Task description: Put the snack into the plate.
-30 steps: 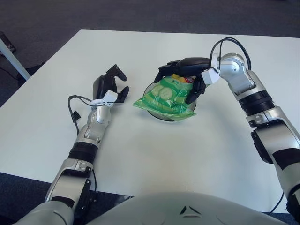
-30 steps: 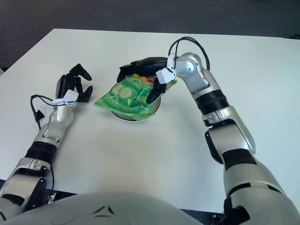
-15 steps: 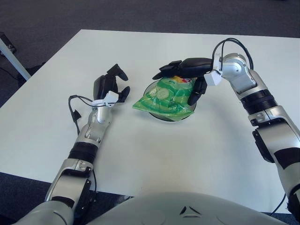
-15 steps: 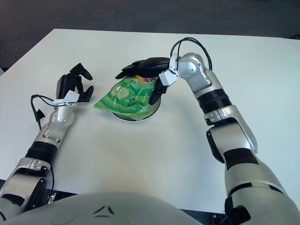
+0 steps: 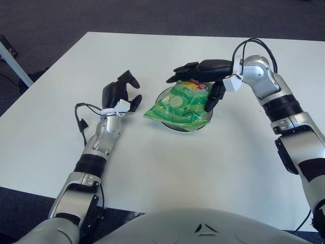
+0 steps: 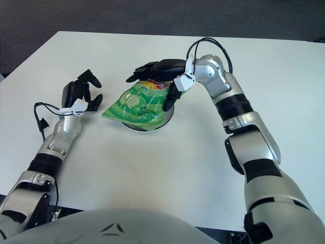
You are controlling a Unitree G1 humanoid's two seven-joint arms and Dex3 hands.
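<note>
A green snack bag point(image 5: 179, 106) with cucumber pictures lies across a small white plate with a dark rim point(image 5: 205, 120) in the middle of the white table; its left end sticks out over the rim. My right hand point(image 5: 202, 76) hovers just above the bag's far end with fingers spread, and its thumb point(image 5: 212, 100) hangs down beside the bag's right edge. It holds nothing. My left hand point(image 5: 121, 91) rests to the left of the plate, fingers relaxed and empty. The bag also shows in the right eye view point(image 6: 137, 107).
The white table point(image 5: 167, 162) ends at a near edge in front of me, with dark floor beyond its far and left edges. A black cable point(image 5: 79, 122) loops beside my left forearm. A white post point(image 5: 12, 63) stands at far left.
My right hand has opened and lifted up and slightly right off the snack bag. The bag has settled on the plate. The left hand has barely moved.
</note>
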